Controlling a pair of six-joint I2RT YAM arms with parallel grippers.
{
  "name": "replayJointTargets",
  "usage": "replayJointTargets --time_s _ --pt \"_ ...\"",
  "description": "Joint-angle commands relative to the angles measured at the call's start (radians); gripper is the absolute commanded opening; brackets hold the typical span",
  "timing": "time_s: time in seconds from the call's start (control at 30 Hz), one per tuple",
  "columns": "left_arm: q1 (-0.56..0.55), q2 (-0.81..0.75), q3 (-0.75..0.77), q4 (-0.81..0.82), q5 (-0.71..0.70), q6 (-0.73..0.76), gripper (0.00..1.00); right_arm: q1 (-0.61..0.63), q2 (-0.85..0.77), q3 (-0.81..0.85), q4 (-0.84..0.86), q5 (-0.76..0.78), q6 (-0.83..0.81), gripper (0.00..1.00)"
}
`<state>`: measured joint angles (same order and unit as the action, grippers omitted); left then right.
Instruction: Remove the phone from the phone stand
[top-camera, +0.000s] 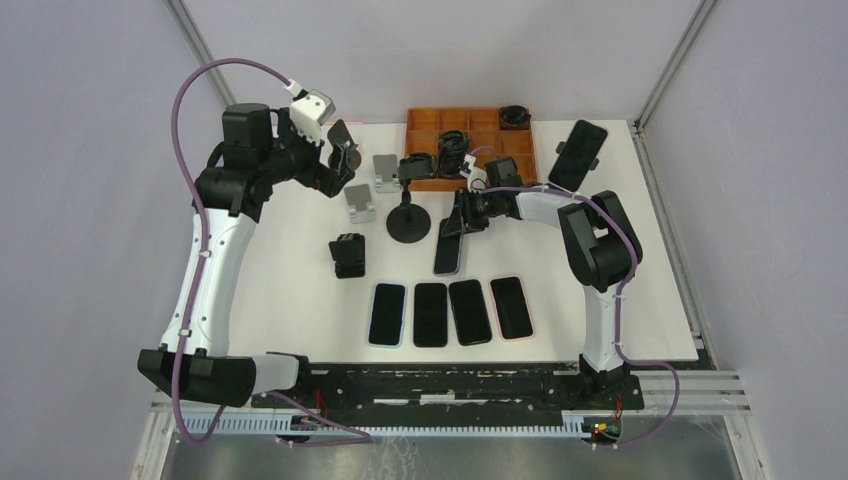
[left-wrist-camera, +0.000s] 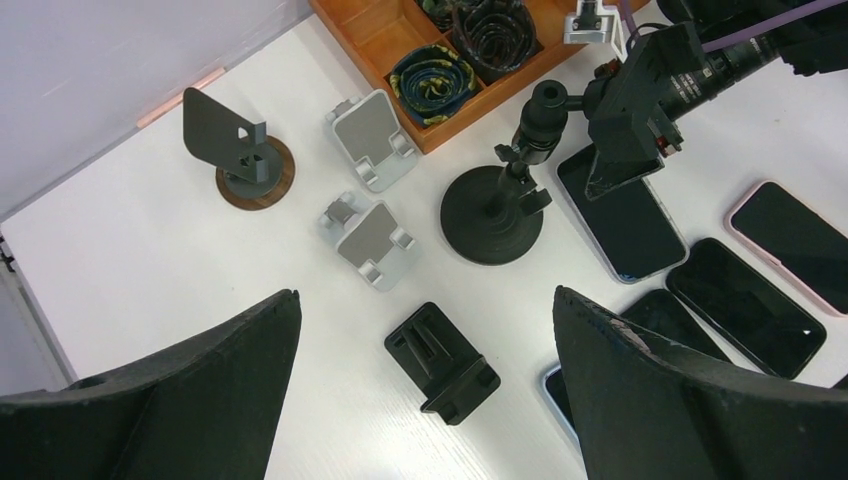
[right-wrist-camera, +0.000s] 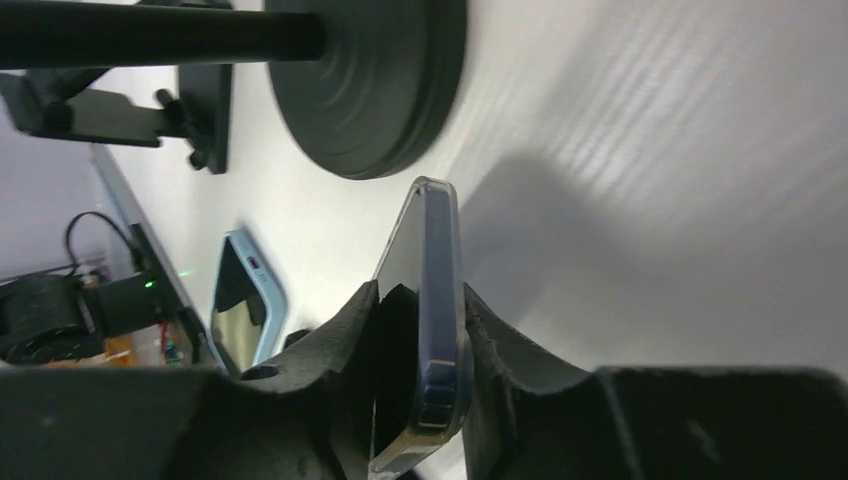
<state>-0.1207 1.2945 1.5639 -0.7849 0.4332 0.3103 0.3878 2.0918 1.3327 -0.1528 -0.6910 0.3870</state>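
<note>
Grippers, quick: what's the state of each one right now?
Left gripper: open, holding nothing.
Right gripper: opening, the phone still between its fingers.

The top camera looks down on the whole desk (top-camera: 280, 300) from above and behind. The left wrist camera, high up, faces down between its fingers (left-wrist-camera: 180, 400) onto the same round black stand (left-wrist-camera: 490, 215). The right wrist camera lies low, very near the phone (right-wrist-camera: 440, 300) and that stand.
</note>
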Motion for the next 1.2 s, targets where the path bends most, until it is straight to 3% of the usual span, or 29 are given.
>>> replayJointTargets --time_s 0.0,0.37,0.47,0.7,0.9,1.17 --pt "0.003 -0.025 -0.015 -0.014 -0.025 -0.018 1.0 -0.011 -0.038 0.0 0.007 0.197 -0.092 0.43" --pt "0.003 -0.026 -0.036 -0.016 -0.031 -0.022 1.0 -0.018 -0.135 0.015 0.001 0.271 -0.088 0.66" --pt "0.002 -0.035 -0.04 -0.017 -0.032 -0.022 1.0 -0.018 -0.22 -0.013 0.023 0.291 -0.078 0.76" --pt "0.003 -0.04 -0.04 -0.064 -0.035 -0.03 1.0 -0.026 -0.496 0.001 -0.048 0.427 -0.089 0.88" --pt "0.003 -0.035 -0.033 -0.194 -0.032 0.034 1.0 -0.16 -0.665 0.065 -0.129 0.543 -0.057 0.98" --pt "0.003 -0.042 -0.002 -0.306 0.013 0.092 1.0 -0.341 -0.806 0.005 -0.136 0.765 -0.008 0.98"
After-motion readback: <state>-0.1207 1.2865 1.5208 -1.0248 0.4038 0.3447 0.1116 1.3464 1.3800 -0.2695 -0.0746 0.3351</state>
